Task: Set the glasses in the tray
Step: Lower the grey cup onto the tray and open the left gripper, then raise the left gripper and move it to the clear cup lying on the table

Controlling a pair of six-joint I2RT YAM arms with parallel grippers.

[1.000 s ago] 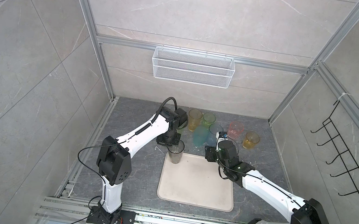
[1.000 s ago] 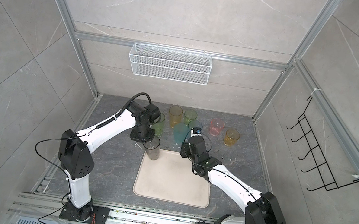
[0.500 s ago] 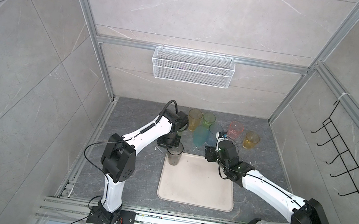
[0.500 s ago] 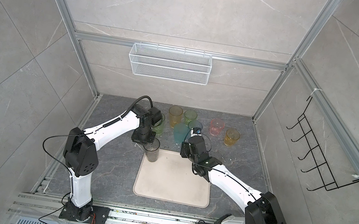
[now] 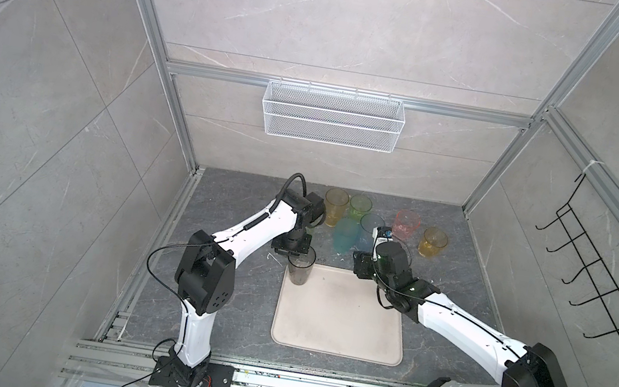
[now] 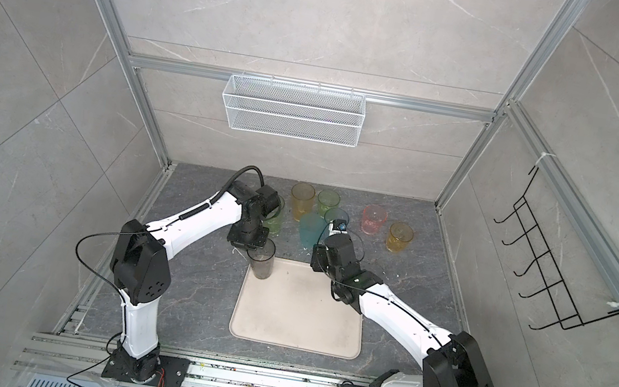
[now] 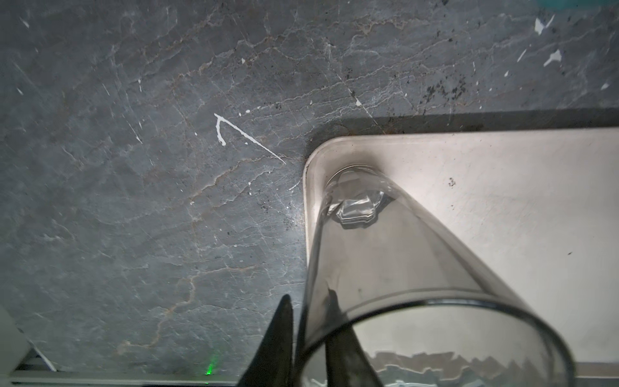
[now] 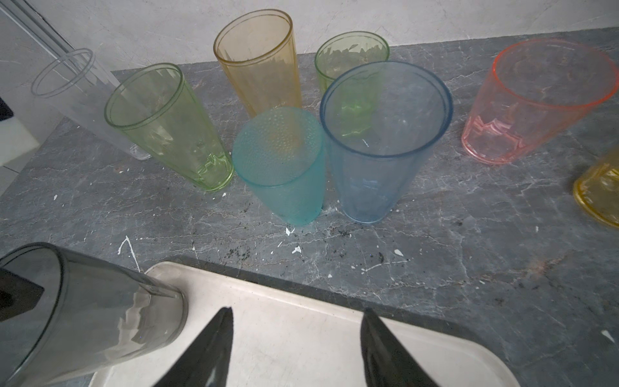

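The grey glass [image 5: 299, 272] stood upright on the tray [image 5: 341, 326], its base tucked into the tray's upper left corner in both top views, just below the centre of the frame. The left tool [image 7: 307, 295] hung over its rim. In the left wrist view one finger [image 7: 278, 335] was outside the wall and the other inside, the two slightly apart, with a thin gap on each side of the wall, so nothing was pinched. The right tool [image 8: 298, 311] hovered low over the tray's upper edge, right of the grey glass, its fingers wide apart with only bare tray between them

The other eight glasses stood on the dark table [image 5: 462, 278], above the tray in the top views. The right wrist view showed them all: a clear one [image 8: 77, 87], a tall green [image 8: 160, 124], a tall amber [image 8: 258, 60], a short green [image 8: 351, 57], a teal [image 8: 281, 160] just beside a blue [image 8: 378, 150], a pink [image 8: 536, 100] and, cut by the frame edge, a short amber [image 8: 599, 191]. In a top view the tall green sat partly behind the left arm [image 6: 203, 215], and the pink and short amber were furthest right. A white wire basket [image 5: 331, 122] hung on the back wall, upper centre
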